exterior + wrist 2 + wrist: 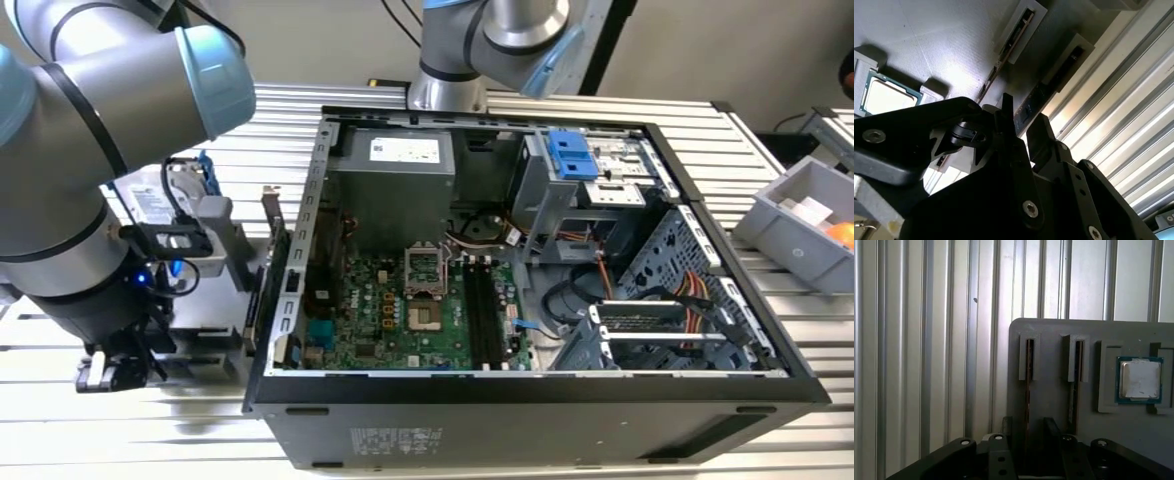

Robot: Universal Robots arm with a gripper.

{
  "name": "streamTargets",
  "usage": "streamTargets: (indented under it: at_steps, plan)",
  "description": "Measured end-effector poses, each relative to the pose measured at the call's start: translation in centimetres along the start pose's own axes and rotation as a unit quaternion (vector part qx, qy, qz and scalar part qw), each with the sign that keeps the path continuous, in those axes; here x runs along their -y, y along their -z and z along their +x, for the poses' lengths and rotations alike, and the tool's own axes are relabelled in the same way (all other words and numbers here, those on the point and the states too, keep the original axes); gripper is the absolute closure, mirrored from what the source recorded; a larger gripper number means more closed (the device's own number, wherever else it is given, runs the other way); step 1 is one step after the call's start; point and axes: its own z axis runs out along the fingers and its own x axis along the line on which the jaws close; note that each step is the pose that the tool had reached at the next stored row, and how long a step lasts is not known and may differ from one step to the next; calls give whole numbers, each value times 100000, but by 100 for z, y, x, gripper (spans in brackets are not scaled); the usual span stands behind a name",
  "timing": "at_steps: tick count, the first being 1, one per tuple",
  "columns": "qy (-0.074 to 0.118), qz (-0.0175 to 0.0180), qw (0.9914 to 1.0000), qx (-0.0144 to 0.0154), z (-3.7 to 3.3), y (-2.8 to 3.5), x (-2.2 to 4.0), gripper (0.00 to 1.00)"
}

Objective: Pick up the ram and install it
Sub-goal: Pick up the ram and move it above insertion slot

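Gripper [1029,424], jaws apart, straddles the ram [1027,385] standing in its grey holder [1054,327].

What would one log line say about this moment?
step: pick up ram | gripper: open, straddling ram | ram: in grey holder slot, not lifted | computer case: open

I see an open computer case [534,425] mid-frame in the exterior view, with its green motherboard [387,310] at lower left and a blue bracket [570,155] at upper right. A grey bin [801,215] sits at the right edge on the slatted table [801,330]. In the first wrist view a silver chip [1139,380] rests in a grey tray [1051,405].
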Motion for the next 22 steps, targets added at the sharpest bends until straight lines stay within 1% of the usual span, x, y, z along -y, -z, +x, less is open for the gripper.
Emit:
streamTargets:
  at_steps: [3, 4, 22]
  plan:
    - [2, -3, 100000, -11, 0, 0, 0, 0]
    - [-1, -3, 100000, -12, 0, 0, 0, 100]
    - [0, -2, 100000, -55, 0, -1, 0, 100]
